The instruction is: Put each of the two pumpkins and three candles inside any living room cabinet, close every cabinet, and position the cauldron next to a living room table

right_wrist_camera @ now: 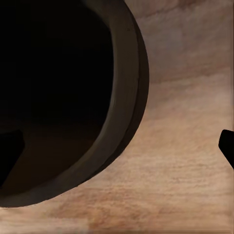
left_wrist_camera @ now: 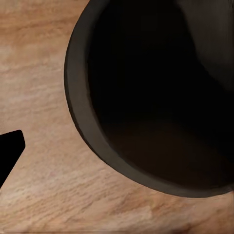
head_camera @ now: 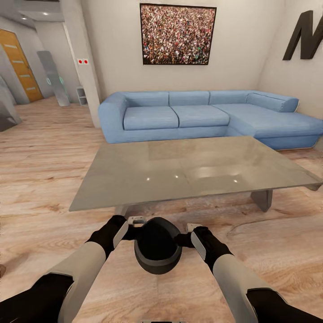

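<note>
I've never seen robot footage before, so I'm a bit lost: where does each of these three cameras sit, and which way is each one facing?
Head view: sits on the robot's head, looking forward and down over the cauldron, table and blue sofa; both arms show, left gripper and right gripper at the cauldron's sides.
Left wrist view: by the left gripper, facing down onto the cauldron's rim and wood floor; a dark fingertip shows.
Right wrist view: by the right gripper, same downward look; a fingertip shows.
Shared: all three see the cauldron and floor.

Both arms [head_camera: 96, 255] extended forward, wrists converged
</note>
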